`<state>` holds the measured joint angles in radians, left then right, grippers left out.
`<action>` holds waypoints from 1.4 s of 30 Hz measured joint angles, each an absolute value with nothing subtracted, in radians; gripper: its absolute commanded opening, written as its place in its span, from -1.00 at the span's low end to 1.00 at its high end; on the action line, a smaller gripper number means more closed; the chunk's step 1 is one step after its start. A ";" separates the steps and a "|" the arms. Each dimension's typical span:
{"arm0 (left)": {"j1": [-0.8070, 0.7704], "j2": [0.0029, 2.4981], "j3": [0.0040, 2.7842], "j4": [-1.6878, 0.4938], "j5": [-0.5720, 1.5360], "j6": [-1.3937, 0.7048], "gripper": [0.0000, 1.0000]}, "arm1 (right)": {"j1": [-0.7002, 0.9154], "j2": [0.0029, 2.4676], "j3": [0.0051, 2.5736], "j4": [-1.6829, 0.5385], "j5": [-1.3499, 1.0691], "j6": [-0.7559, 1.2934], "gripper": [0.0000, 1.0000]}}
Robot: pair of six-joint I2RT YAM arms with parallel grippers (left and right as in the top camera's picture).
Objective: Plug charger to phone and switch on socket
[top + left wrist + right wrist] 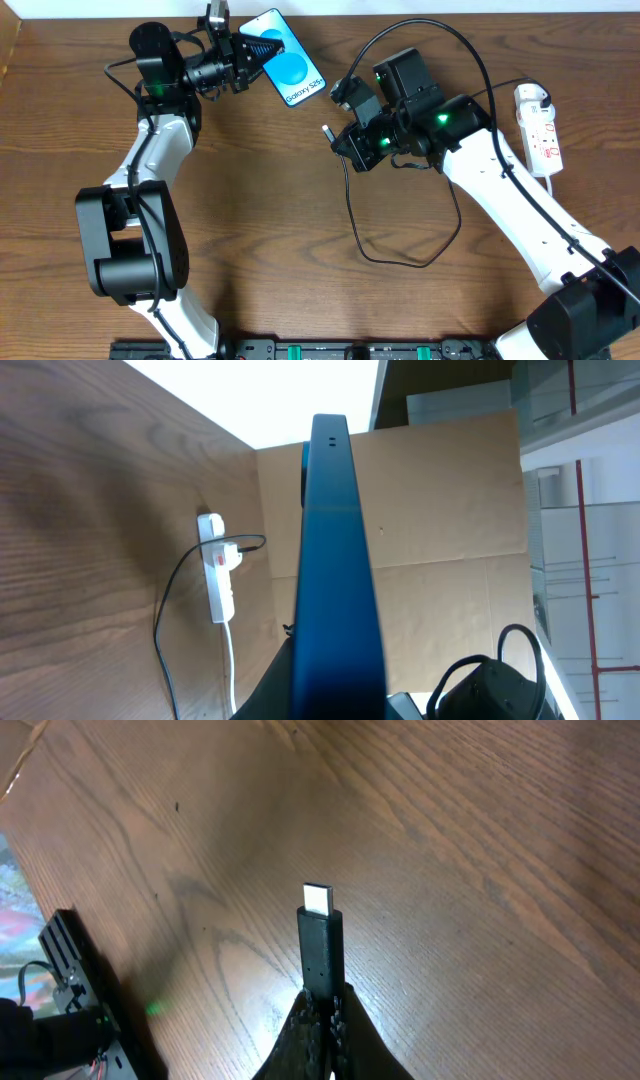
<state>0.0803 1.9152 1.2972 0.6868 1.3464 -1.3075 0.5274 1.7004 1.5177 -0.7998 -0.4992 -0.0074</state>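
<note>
Two grips: I have the left gripper (247, 52) clamped on the phone (290, 62), and the right gripper (336, 130) clamped on the connector tip (320, 945) of the charger (352, 215).
Step in hand: I judge this to be lining the connector tip up with the phone; nothing is plugged in yet.
Next move: I'd need the tip square to the phone's port, which no view shows me, then a straight, gentle push.
Phone: at the far side of the table (250, 220), left of centre, slantwise, blue screen up. It is dark and edge-on in the left wrist view.
Charger: thin and black, looping loose on the table. Its tip points toward the phone, well apart from it.
Socket: the white strip (541, 128) lies at the right edge, with no gripper near it. I cannot tell whether it is on.
</note>
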 measured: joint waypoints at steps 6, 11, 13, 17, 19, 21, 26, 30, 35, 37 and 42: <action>0.080 1.915 1.297 0.687 1.346 -1.308 -0.86 | 0.535 1.700 1.518 -0.800 -0.499 -0.007 -0.98; 0.080 1.915 1.297 0.687 1.346 -1.308 -0.86 | 0.545 1.700 1.518 -0.800 -0.499 -0.007 -0.98; 0.080 1.915 1.297 0.687 1.346 -1.308 -0.85 | 0.546 1.700 1.518 -0.800 -0.499 -0.007 -0.98; 0.080 1.915 1.297 0.687 1.346 -1.307 -0.86 | 0.546 1.700 1.518 -0.800 -0.500 -0.007 -0.98; 0.080 1.915 1.297 0.687 1.347 -1.307 -0.86 | 0.546 1.700 1.518 -0.800 -0.499 -0.007 -0.98; 0.080 1.915 1.297 0.687 1.347 -1.305 -0.86 | 0.546 1.700 1.518 -0.800 -0.499 -0.007 -0.98; 0.080 1.915 1.297 0.687 1.346 -1.304 -0.86 | 0.546 1.700 1.518 -0.800 -0.499 -0.007 -0.98; 0.080 1.915 1.297 0.687 1.346 -1.304 -0.86 | 0.546 1.700 1.518 -0.800 -0.499 -0.007 -0.98; 0.080 1.915 1.297 0.687 1.346 -1.304 -0.86 | 0.546 1.700 1.518 -0.800 -0.500 -0.007 -0.98; 0.080 1.915 1.297 0.687 1.346 -1.304 -0.86 | 0.546 1.700 1.518 -0.800 -0.499 -0.007 -0.98; 0.080 1.915 1.297 0.687 1.346 -1.304 -0.86 | 0.546 1.700 1.518 -0.801 -0.499 -0.007 -0.98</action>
